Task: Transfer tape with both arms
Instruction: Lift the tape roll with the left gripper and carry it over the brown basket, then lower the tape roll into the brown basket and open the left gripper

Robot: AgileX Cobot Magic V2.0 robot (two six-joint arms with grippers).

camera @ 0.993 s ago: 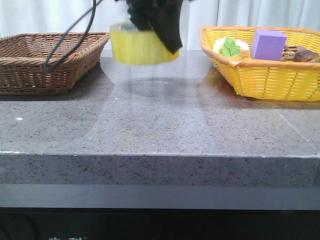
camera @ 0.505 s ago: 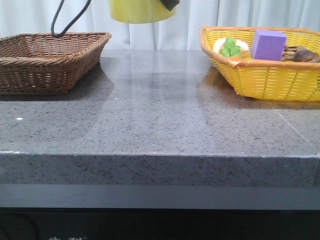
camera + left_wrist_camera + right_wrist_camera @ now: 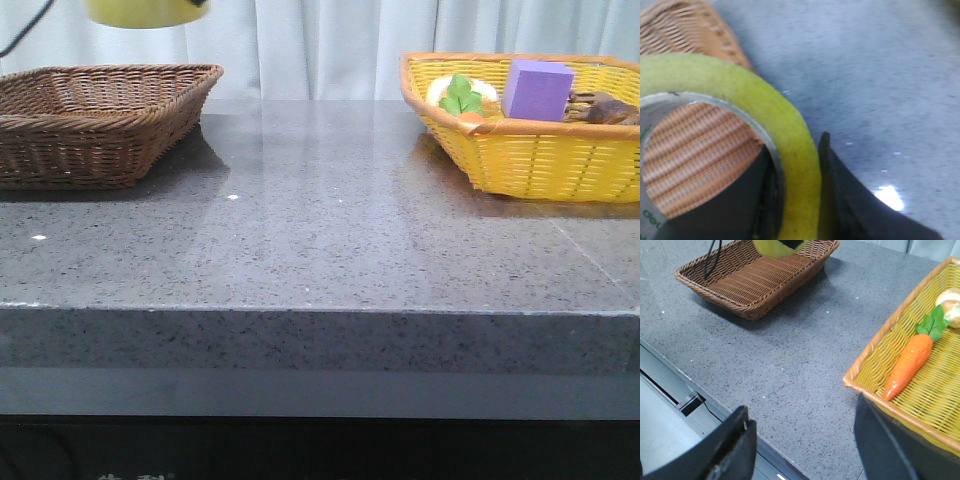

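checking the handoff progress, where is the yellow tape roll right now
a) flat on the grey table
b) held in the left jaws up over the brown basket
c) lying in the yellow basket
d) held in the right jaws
b: the tape is clamped by the left gripper, with the brown basket below it.

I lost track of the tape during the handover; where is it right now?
The tape hangs at the front view's top left, held in the left gripper, above the brown basket.

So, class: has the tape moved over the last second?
Yes. The tape has risen and shifted left, from mid-table to above the brown basket, held in the left hand.
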